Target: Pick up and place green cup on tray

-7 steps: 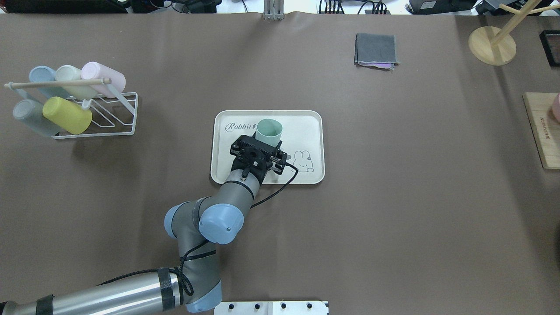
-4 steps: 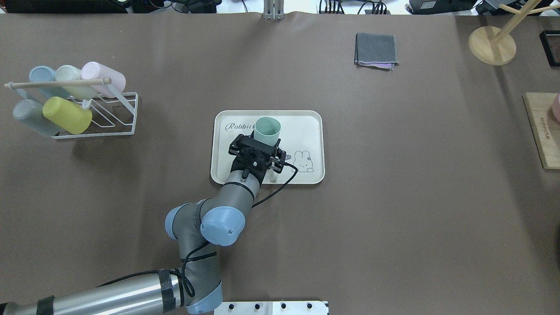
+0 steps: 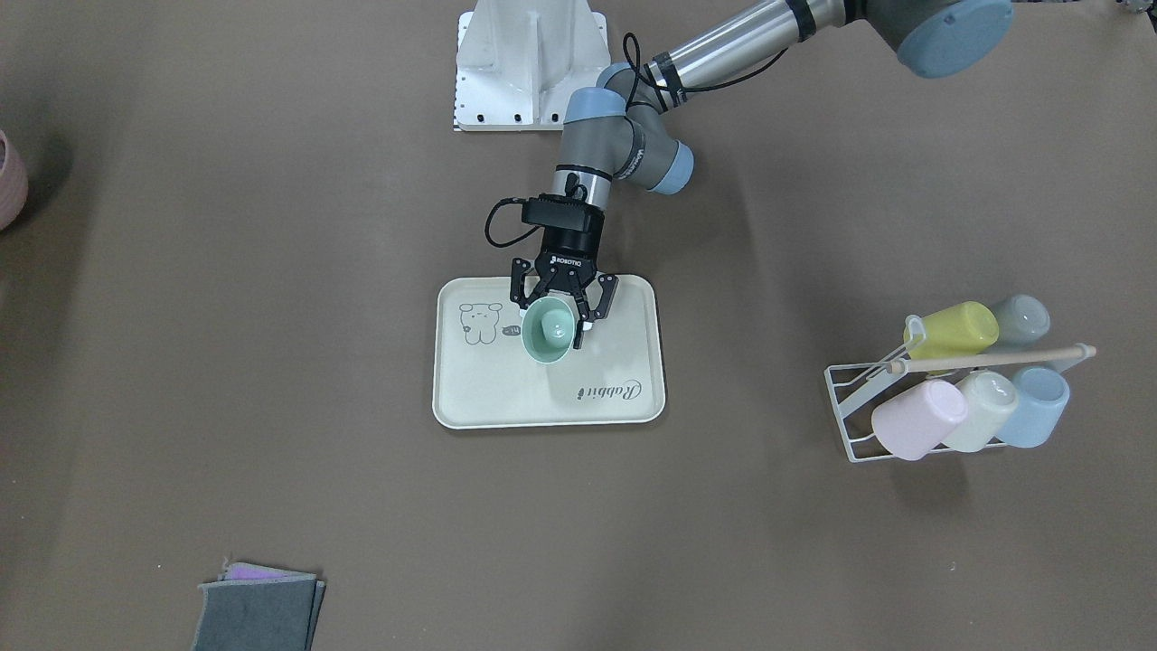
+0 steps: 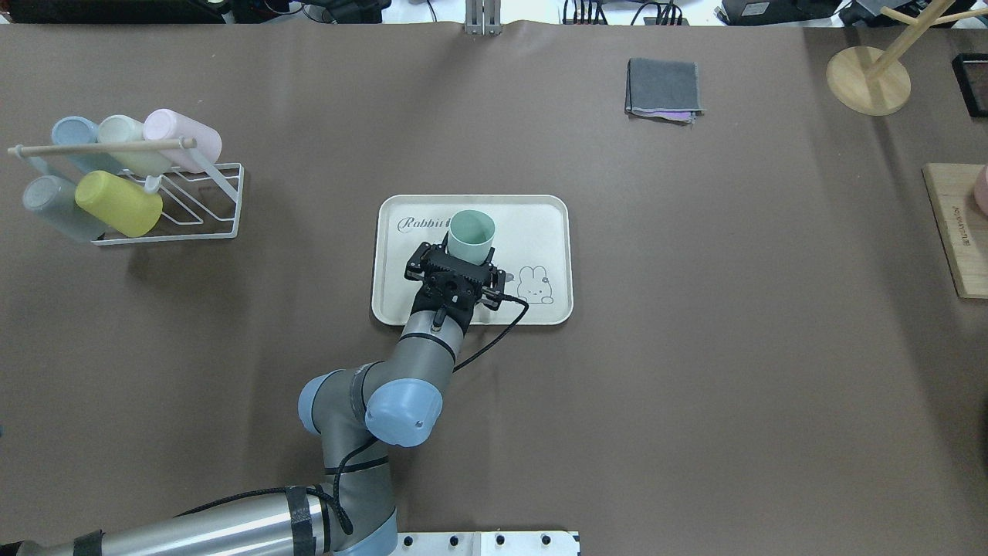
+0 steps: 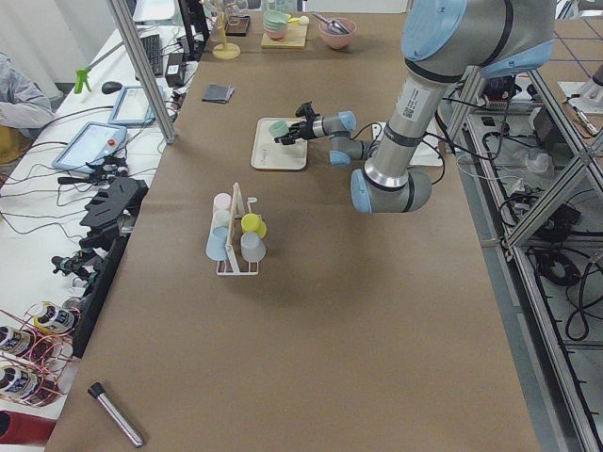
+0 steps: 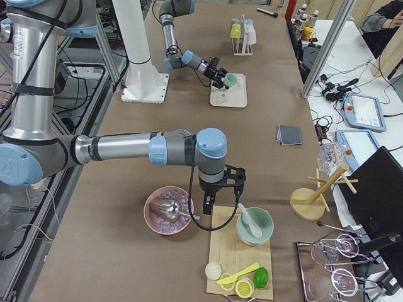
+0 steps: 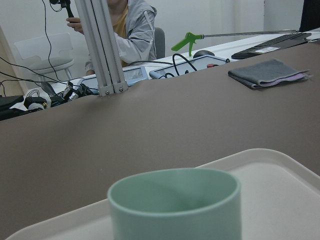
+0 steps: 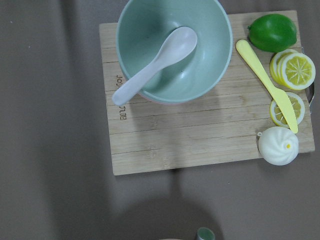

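Overhead exterior gives me the green cup [image 4: 472, 234] standing upright, mouth up, on the tray [image 4: 544, 232], which lies about midway along the counter, well away from every edge. The cup sits on the half of the tray nearer the far edge, just beside the script lettering.

On the front-facing camera I see the left gripper [image 3: 554, 325] low over the tray, on the robot's side of the cup. Its fingers [image 3: 522, 297] are spread wide with the cup between them. One light pad sits right by the cup wall, and from this angle I cannot tell whether it touches. My left wrist camera has the cup's rim filling the bottom centre, with the tray's surface under it.

The right gripper [image 6: 220, 192] hangs near the right end of the counter, above the edge of a wooden board [image 8: 200, 130] and just beside a pink bowl [image 6: 169, 211]. I only get it from the side, but its fingers are apart. The right wrist camera looks straight down on that board, which carries a mint bowl [image 8: 200, 40] with a white spoon [image 8: 155, 65] in it.

A wire rack [image 4: 208, 201] of cups stands near the left edge, and a folded grey cloth [image 4: 664, 89] lies near the far edge.
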Robot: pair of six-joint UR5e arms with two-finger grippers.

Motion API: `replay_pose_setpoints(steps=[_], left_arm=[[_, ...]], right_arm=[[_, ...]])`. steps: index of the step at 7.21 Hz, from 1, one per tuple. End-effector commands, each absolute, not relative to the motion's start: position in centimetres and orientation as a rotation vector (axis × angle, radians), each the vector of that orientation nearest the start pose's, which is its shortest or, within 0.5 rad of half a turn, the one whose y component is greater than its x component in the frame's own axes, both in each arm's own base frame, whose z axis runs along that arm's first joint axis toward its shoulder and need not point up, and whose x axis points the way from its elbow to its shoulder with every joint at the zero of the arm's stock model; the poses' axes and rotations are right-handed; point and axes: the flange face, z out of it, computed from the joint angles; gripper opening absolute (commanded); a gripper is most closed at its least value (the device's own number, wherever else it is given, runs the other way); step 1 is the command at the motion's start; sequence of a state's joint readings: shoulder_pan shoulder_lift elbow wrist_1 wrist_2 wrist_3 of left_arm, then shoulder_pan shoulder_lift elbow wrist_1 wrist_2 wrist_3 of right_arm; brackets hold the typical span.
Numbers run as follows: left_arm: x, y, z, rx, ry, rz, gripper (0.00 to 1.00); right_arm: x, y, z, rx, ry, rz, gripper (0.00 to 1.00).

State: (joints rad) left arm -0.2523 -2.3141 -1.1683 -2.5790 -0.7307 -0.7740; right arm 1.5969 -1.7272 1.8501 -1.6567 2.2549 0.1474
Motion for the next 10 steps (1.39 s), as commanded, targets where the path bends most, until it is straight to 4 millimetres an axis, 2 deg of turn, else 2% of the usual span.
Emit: replay_pose_setpoints(steps=[1, 3, 4, 10], left_arm=[[67.04, -38.67, 26.11, 1.219, 0.732, -0.127, 0.23], [67.23, -38.72, 25.95, 1.218, 0.732, -0.127, 0.23], [67.31, -38.72, 25.79, 1.218, 0.733, -0.126, 0.26], [67.61, -38.81, 25.96, 1.211, 0.707, -0.112, 0.56]], right_arm=[[8.14, -42.34, 60.93, -0.009, -0.686, 0.155, 1.0], [8.14, -42.34, 60.93, -0.009, -0.686, 0.155, 1.0], [8.15, -42.34, 60.94, -0.009, -0.684, 0.155, 1.0], [8.15, -42.27, 61.08, -0.011, -0.684, 0.155, 1.0]])
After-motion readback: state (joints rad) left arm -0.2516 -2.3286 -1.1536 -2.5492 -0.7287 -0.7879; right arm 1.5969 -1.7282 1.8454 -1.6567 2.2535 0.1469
